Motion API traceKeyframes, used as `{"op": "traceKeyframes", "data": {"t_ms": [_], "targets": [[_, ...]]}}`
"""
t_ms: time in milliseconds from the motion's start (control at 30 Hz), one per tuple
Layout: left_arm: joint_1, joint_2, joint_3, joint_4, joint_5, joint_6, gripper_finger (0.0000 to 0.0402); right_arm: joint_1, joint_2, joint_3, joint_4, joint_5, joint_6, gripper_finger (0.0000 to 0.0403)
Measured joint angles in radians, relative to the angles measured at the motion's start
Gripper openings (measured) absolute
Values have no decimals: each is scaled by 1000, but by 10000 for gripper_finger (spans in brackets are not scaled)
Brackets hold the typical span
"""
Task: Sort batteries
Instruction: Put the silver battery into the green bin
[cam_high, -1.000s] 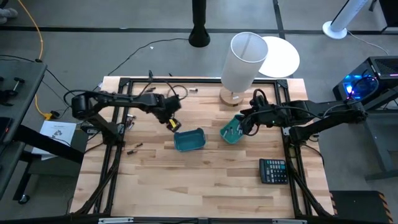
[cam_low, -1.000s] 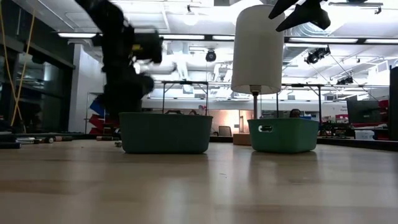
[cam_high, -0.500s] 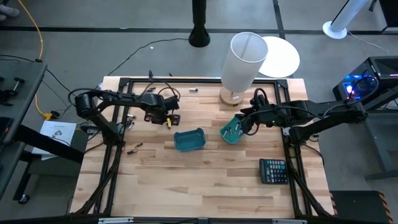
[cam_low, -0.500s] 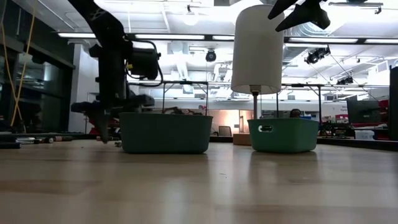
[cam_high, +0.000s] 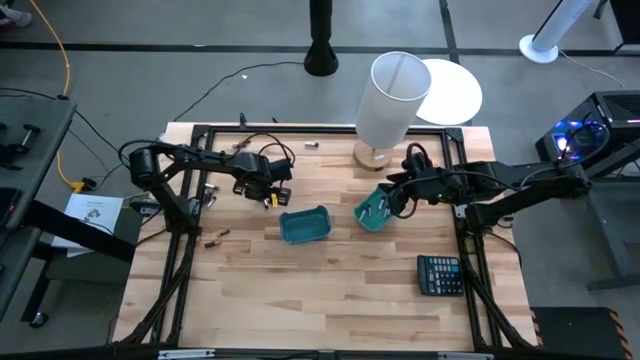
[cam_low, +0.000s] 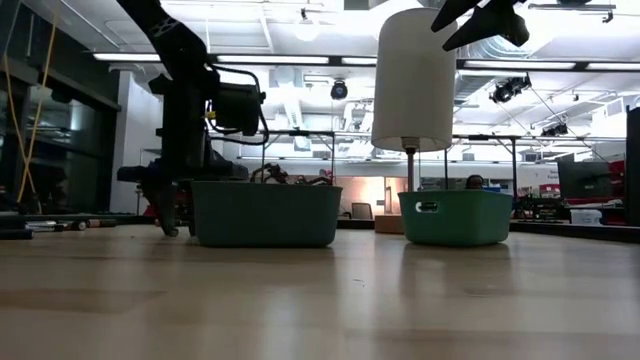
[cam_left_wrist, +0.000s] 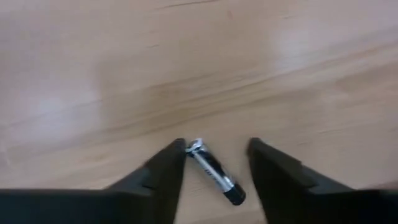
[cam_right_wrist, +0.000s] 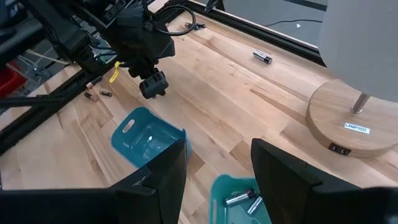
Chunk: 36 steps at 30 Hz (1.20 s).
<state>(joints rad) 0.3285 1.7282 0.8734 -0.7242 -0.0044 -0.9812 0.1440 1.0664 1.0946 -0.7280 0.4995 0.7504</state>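
Since a second ago our left gripper (cam_high: 270, 196) has shifted slightly left beside the left teal bin (cam_high: 305, 225) and dropped close to the wood. Its fingers stand apart, empty, straddling one dark battery (cam_left_wrist: 216, 172) with a silvery cap that lies flat and slanted between them, not yet touched. More batteries (cam_high: 216, 238) lie loose near the left frame, one (cam_right_wrist: 262, 57) sits by the lamp base (cam_right_wrist: 348, 127), and a few silvery ones (cam_right_wrist: 241, 198) rest in the right teal bin (cam_high: 375, 208). Our right gripper (cam_high: 398, 200) hovers over that bin, jaws parted and holding nothing. We judge the battery stiff, light and smooth, so it will roll or squirt out if pinched near an end; we should close across its middle, square to its length. The calculator (cam_high: 439, 273) lies well apart.
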Motion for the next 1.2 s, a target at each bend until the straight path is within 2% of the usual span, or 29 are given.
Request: {"op": "traceKeyframes", "data": {"t_ms": [133,200,367,567,667,800,900,1033,1100,1200], "targets": [[-19,-5,11,4,-1,-14,44,0,0,0,0,6,-17,174],[-29,-6,12,15,-4,-22,18,0,0,0,0,6,-18,174],[-34,-9,13,19,-8,-9,26,0,0,0,-2,6,-17,174],[-31,-150,7,62,-23,6,8,0,0,0,-6,6,-18,174],[-22,-243,11,153,-64,27,8,0,0,0,-6,6,-18,174],[-44,-288,12,362,-63,84,8,0,0,0,3,28,-16,174],[-79,-258,12,592,-62,94,8,0,0,0,26,62,11,174],[-144,-147,33,946,-53,122,8,0,0,0,89,91,31,174],[-172,-63,92,1009,-37,169,8,0,0,0,120,103,28,174],[-205,74,229,1007,35,253,8,0,0,0,159,133,26,174]]}}
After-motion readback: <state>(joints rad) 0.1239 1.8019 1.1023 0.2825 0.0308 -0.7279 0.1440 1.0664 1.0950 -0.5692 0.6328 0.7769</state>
